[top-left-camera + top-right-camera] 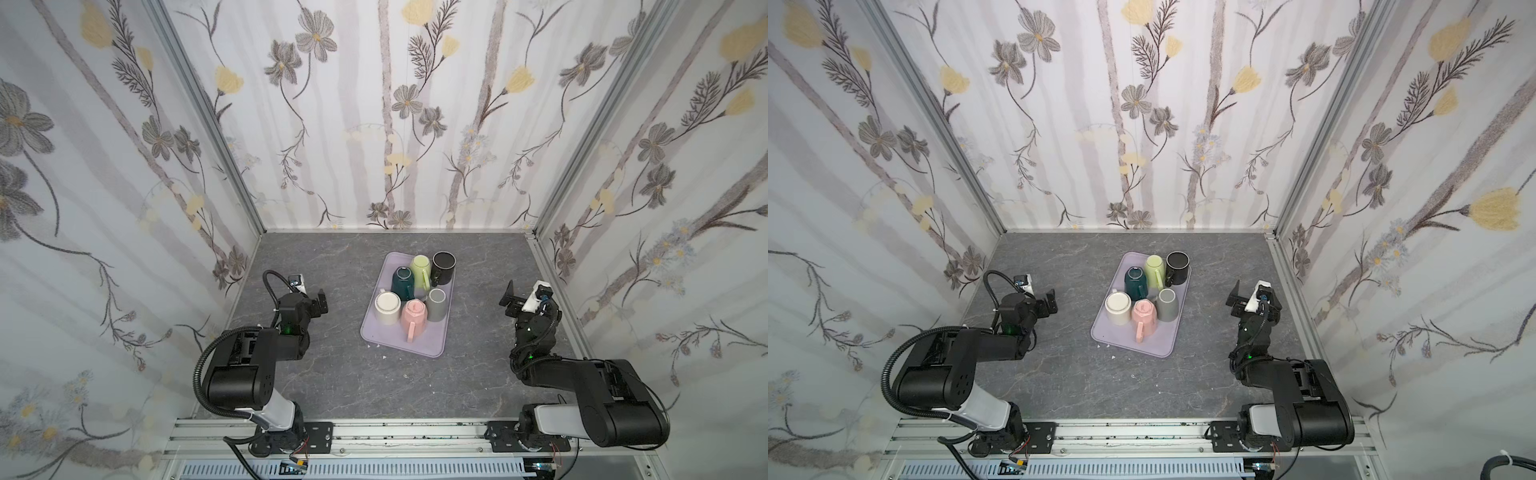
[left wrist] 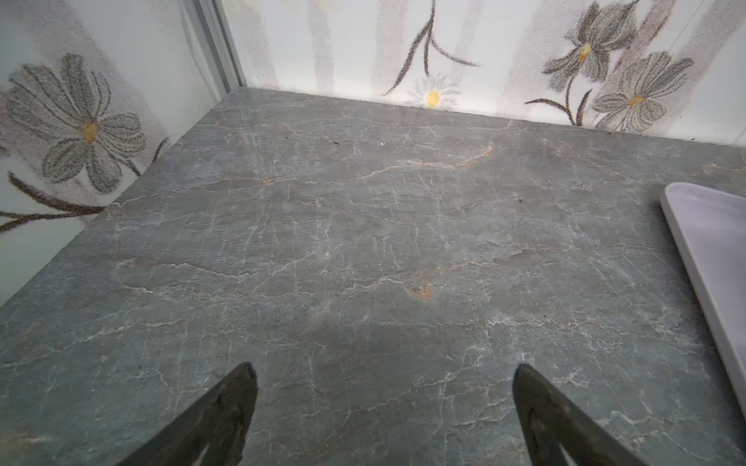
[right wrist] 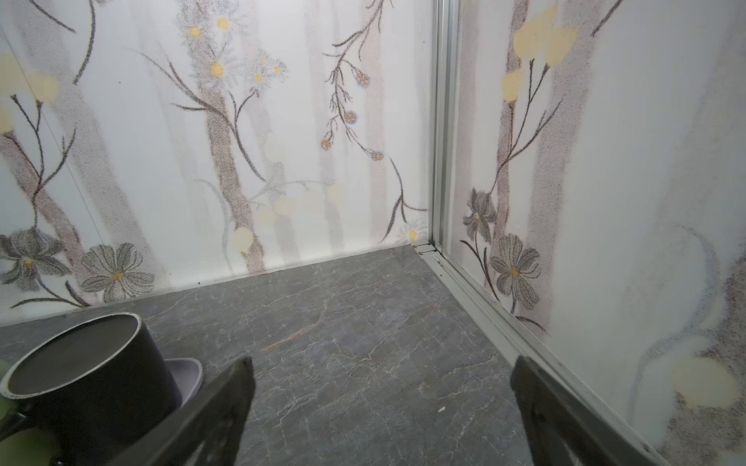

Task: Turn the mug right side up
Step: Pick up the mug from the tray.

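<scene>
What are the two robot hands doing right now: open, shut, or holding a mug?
The left hand is open, holding nothing.
The right hand is open, holding nothing.

A lilac tray [image 1: 428, 343] is set near the middle of a grey marbled tabletop [image 1: 332, 382], slightly askew to its edges. A few small white specks [image 1: 384, 356] are scattered on the tabletop just beside the tray's near corner. The space is enclosed on three sides by walls papered with grey and yellow flowers [image 1: 374, 104], joined by aluminium posts [image 1: 208, 116]. An aluminium rail [image 1: 415, 432] is mounted along the front edge, with a slotted cable duct [image 1: 374, 471] below it.
</scene>
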### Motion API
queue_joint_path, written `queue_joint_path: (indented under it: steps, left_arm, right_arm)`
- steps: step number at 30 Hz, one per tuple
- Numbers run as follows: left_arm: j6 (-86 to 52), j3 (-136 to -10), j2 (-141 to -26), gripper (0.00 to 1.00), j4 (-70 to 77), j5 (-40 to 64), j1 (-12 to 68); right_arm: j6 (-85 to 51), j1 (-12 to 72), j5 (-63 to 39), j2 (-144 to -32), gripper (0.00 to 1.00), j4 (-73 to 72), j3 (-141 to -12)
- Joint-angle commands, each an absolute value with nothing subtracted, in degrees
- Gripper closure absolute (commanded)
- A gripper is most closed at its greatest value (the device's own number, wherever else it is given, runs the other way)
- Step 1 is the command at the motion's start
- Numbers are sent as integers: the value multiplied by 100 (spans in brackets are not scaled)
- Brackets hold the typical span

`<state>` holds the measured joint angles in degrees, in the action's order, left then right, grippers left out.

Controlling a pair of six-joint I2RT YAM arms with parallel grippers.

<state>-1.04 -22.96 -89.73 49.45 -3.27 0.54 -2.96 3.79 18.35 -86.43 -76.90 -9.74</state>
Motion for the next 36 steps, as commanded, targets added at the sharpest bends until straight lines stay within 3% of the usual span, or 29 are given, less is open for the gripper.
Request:
queue_joint_path:
  steps: [1, 36]
  left_arm:
    - [-42, -2285, -8974, 0, 5086, -265, 57]
    - [-65, -2290, -8858, 0, 4988, -482, 87]
  right_arm:
    - [-282, 383, 1790, -8631, 0, -7787, -1007]
    - [-239, 449, 1934, -8568, 0, -7755, -1011]
